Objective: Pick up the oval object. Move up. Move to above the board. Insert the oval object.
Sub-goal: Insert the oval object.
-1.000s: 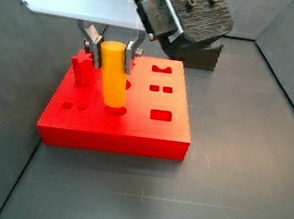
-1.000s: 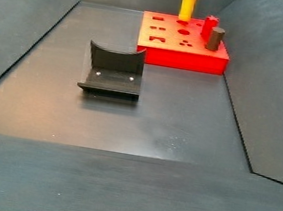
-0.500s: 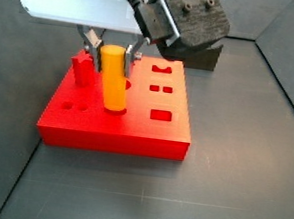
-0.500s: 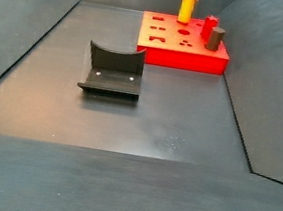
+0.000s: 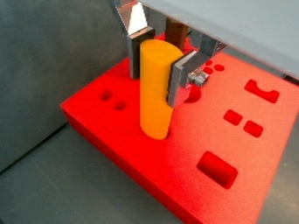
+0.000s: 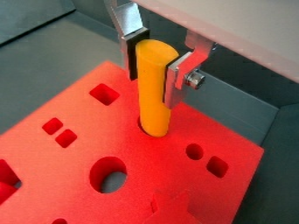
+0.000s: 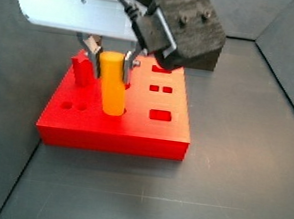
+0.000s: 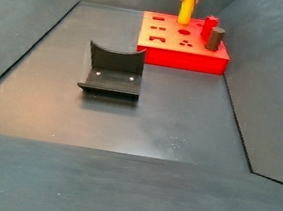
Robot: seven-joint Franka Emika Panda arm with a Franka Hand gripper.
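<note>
- The board [image 7: 116,106] is taken as the landmark; it is seen lying flat on the dark desk [image 7: 221,191], with shaped holes cut into its top.
- Toward the board's left edge in a side view, a red star-shaped peg [image 7: 80,69] is seen standing upright in the board.
- Just beside that peg, the oval object [image 7: 110,81] is seen standing upright, with its lower end at the board's top face.
- In both wrist views the oval object's [image 5: 156,89] lower end is seen set into a hole in the board [image 5: 176,171], though how deep it sits cannot be told.
- The gripper [image 6: 158,56] is held directly above the board, around the upper part of the oval object [image 6: 152,86].
- The jaws are seen closed against the oval object, with one silver finger [image 5: 186,76] pressed on one side of it and the other on the opposite side.
- In a side view the gripper [image 7: 113,49] is seen under a white housing, above the board's left half.
- In a side view, a short dark brown peg [image 8: 212,34] is seen upright in the board [image 8: 184,43], beside the red star-shaped peg.
- Off the board, on the desk, a dark grey arch-shaped block [image 8: 111,69] is seen well apart from it.
</note>
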